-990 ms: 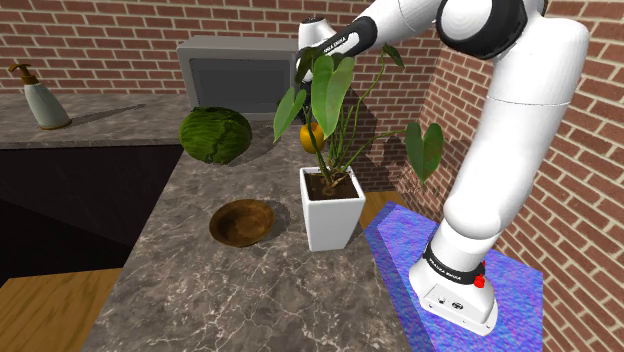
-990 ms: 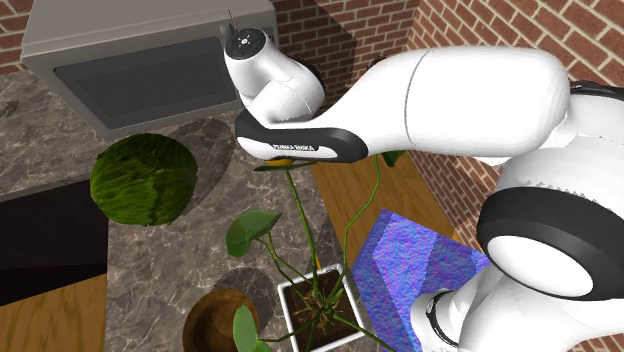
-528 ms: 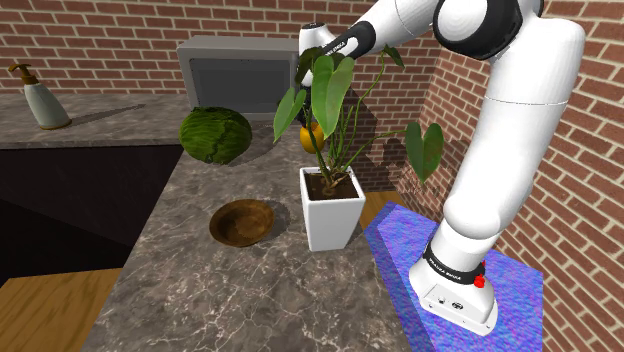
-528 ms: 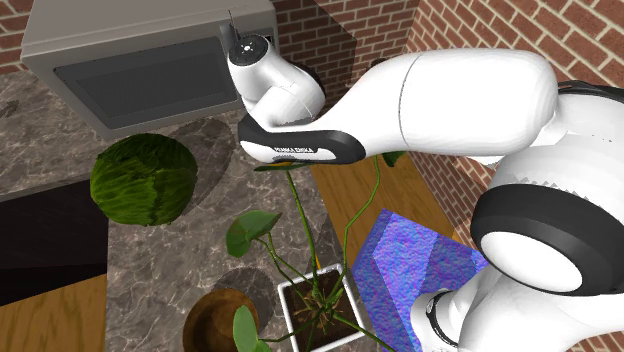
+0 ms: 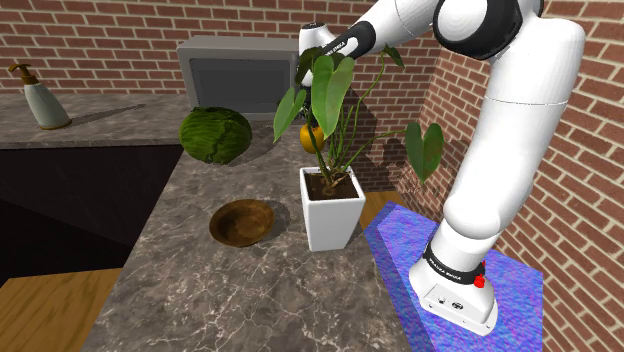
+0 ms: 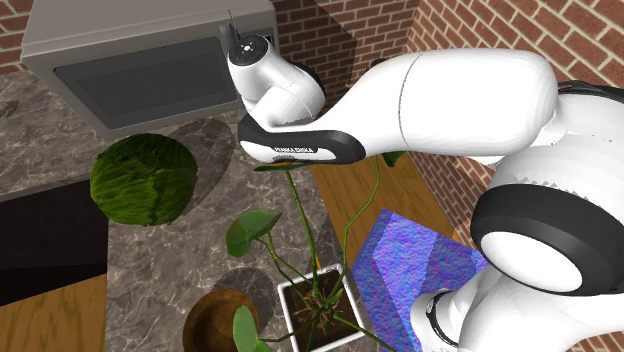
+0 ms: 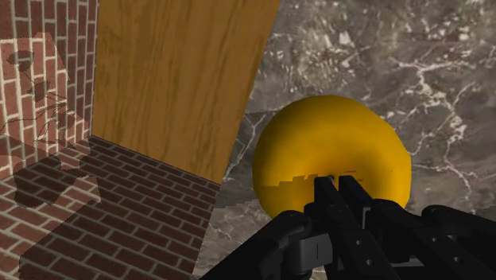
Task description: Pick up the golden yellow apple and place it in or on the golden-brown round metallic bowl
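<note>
Shoulder view: the white arm rises from the blue-patterned stand at four o'clock in the frame and bends over toward eleven o'clock; its black gripper hangs above the back of the marble counter, partly behind the leaves of a potted plant; the yellow apple sits below the gripper, at twelve o'clock from the white planter, half screened by a leaf; the brown round bowl lies on the counter at nine o'clock from the planter, near it but apart; a green cabbage stands at eleven o'clock from the bowl, in front of a grey microwave; a bottle stands on the farther counter at nine o'clock from the cabbage

Second exterior view, looking down: the arm's thick white links reach in from three o'clock and end over the counter beside the microwave; the cabbage lies at six o'clock from the microwave; the bowl is cut by the lower edge, at seven o'clock from the plant's nearest leaf; the stand shows at five o'clock

Wrist view: the gripper's two fingers are pressed together with nothing between them; the apple rests on the marble counter just beyond the fingertips, not grasped; a wooden panel and a brick wall stand beside the apple
</note>
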